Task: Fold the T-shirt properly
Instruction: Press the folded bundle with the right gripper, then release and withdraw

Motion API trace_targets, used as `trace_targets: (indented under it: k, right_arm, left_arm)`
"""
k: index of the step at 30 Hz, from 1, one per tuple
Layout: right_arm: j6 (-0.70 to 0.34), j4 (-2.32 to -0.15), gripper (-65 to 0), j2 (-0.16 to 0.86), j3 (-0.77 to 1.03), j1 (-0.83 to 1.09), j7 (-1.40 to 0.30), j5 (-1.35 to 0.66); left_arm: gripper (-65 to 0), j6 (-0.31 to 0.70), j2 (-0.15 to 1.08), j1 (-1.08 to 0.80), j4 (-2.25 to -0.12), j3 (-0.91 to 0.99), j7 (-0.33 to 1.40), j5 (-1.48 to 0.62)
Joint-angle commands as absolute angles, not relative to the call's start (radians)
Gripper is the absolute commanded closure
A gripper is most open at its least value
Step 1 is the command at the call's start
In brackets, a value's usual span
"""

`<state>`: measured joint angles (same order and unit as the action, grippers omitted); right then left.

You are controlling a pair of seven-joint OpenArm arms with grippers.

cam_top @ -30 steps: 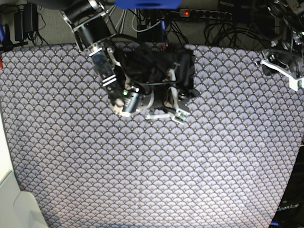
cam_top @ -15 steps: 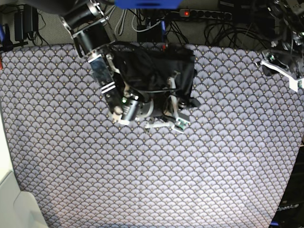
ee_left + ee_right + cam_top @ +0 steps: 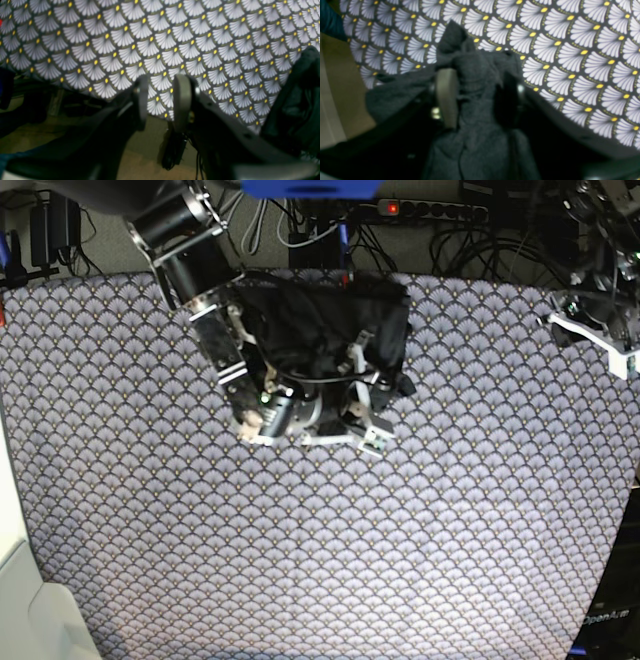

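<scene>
1 scallop-patterned tablecloth (image 3: 330,550) carries the T-shirt (image 3: 330,320); right gripper (image 3: 475,97) spread around it, left gripper (image 3: 161,100) parted, empty

Black-and-silver arm segments, white brackets, a green light, grey pads (image 3: 182,100) on black fingers.

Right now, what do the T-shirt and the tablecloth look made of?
T-shirt: soft matte charcoal knit, probably cotton jersey; it bunches and creases between the right pincer's pads. Tablecloth: thin printed fabric, scallop fans with yellow dots, lying flat; weave too blurred to tell.
</scene>
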<state>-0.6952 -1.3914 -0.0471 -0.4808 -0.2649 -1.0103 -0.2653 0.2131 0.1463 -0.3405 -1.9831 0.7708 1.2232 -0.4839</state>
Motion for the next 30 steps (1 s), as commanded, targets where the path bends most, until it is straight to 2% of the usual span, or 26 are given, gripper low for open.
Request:
trace_targets:
  k: [1,4,12,21,26,30]
  right_arm:
    - [-0.698,-1.448,-34.8,-0.056,-0.478,-0.289,-0.987,-0.288]
    - [-0.698,-1.561,-38.5,-0.056,-0.476,-0.268,-1.003,-0.289]
    - [-0.698,-1.768,-38.4,-0.019,-0.447,-0.173,-1.055,-0.288]
    - [-0.698,-1.776,-38.4,0.099,-0.317,-0.070,-1.049,-0.288]
    - [-0.698,-1.814,-38.4,0.142,-0.245,-0.062,-1.055,-0.289]
    - [-0.698,-1.880,-38.4,0.188,-0.225,-0.045,-1.056,-0.289]
  left_arm:
    - [-17.4,0.213,0.159,-0.338,-1.997,0.774,1.208,-0.492]
    - [-17.4,0.213,0.159,-0.338,-1.997,0.774,1.208,-0.492]
    - [-17.5,0.213,0.157,-0.338,-1.998,0.774,1.208,-0.510]
    - [-18.3,0.213,0.157,-0.328,-1.998,0.759,1.287,-0.822]
    - [-28.9,0.213,0.153,-0.300,-1.997,0.654,1.319,-0.951]
    - [-38.0,0.213,0.120,-0.255,-1.986,0.553,1.314,-0.974]
